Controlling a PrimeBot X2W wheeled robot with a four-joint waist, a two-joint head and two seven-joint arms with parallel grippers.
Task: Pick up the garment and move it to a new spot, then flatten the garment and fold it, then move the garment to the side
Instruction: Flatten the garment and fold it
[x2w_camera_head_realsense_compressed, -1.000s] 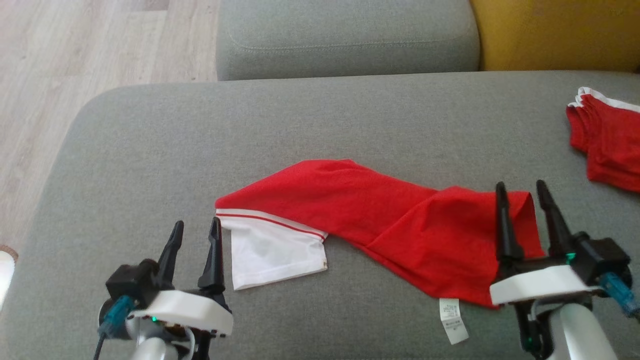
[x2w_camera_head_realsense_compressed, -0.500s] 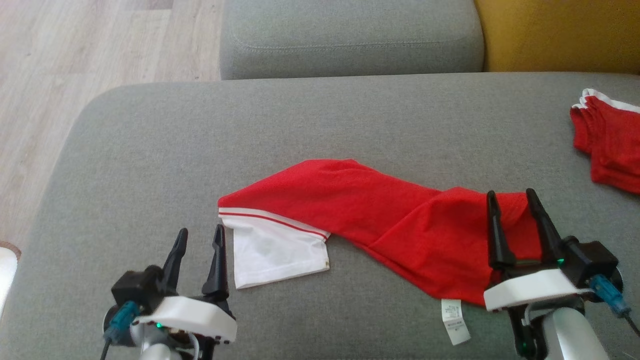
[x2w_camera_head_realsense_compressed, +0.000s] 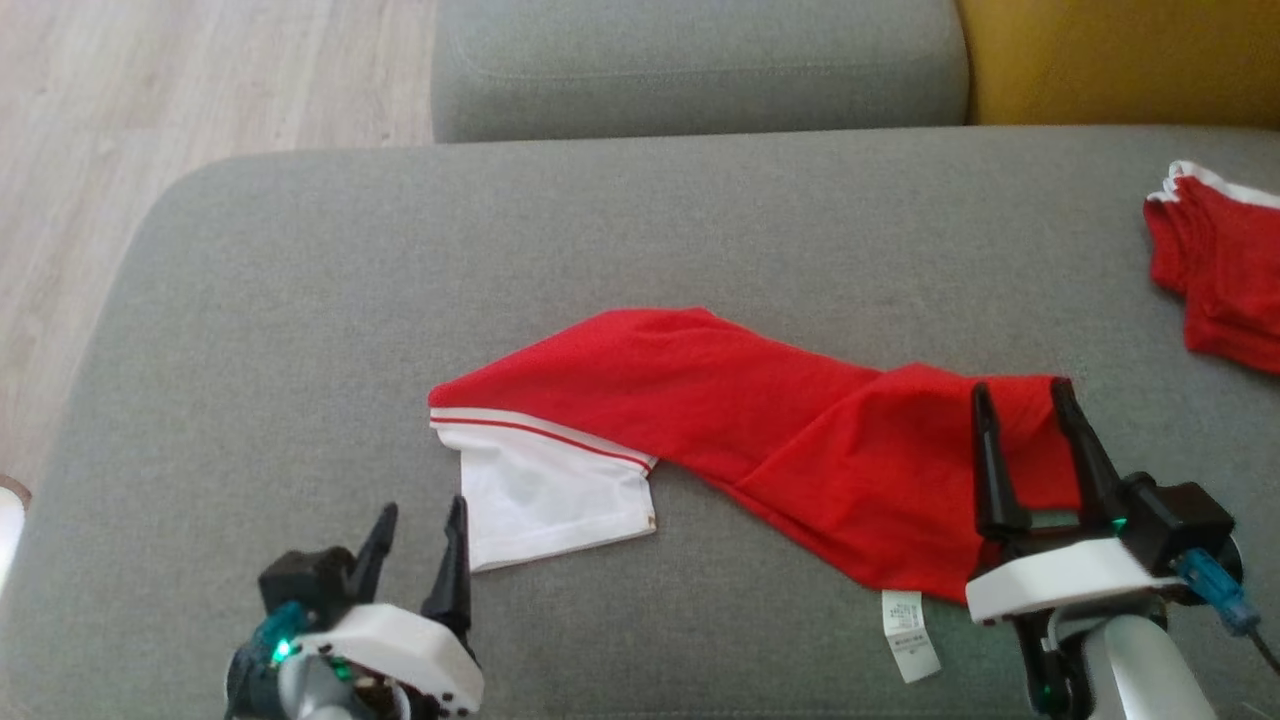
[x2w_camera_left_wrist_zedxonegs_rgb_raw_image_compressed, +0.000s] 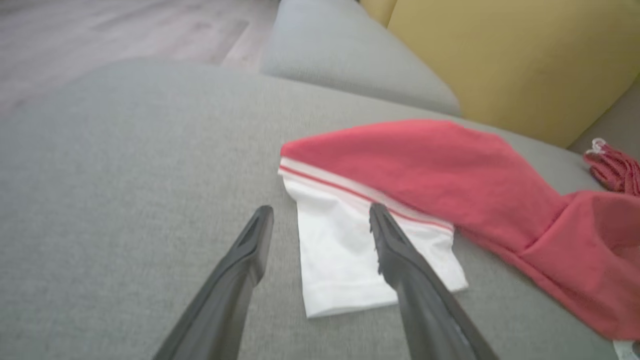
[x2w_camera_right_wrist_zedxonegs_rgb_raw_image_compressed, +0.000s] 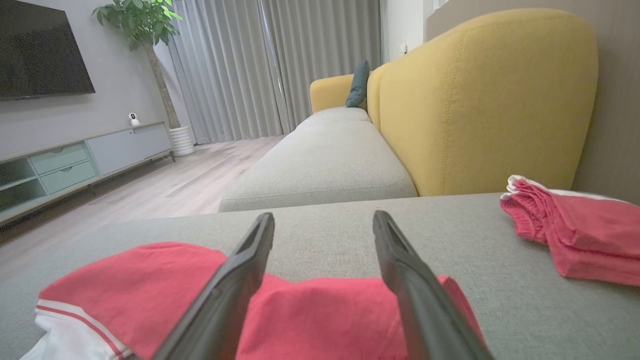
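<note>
- garment (x2w_camera_head_realsense_compressed: 720, 420): red shirt with a white sleeve (x2w_camera_head_realsense_compressed: 540, 495), lying in a long twisted strip across the middle of the grey sofa cushion (x2w_camera_head_realsense_compressed: 300, 300). it is bunched and doubled over, not flat. its care label (x2w_camera_head_realsense_compressed: 908, 620) sticks out on the near side.
- left gripper (x2w_camera_head_realsense_compressed: 423, 505): fingers spread, holding nothing, just beside the near left corner of the white sleeve. in the left wrist view one finger overlaps the sleeve and the other sits over bare cushion.
- right gripper (x2w_camera_head_realsense_compressed: 1021, 388): fingers spread, holding nothing, poised over the right end of the red cloth (contact with the fabric cannot be told from these views).
- a second red garment (x2w_camera_head_realsense_compressed: 1220, 270) lies well apart at the far right edge, already bundled. leave it alone.

step in hand, as i read it: the approach to a two-handed grasp, one gripper at each end of the strip. no fold is made, and nothing is laid flat yet.

what the next move asks of you: bring both grippers down onto the cloth and pinch each end. take the sleeve edge on the left and the red end on the right. catch fabric rather than cushion. then lift evenly, so that the twist falls out instead of tightening.
</note>
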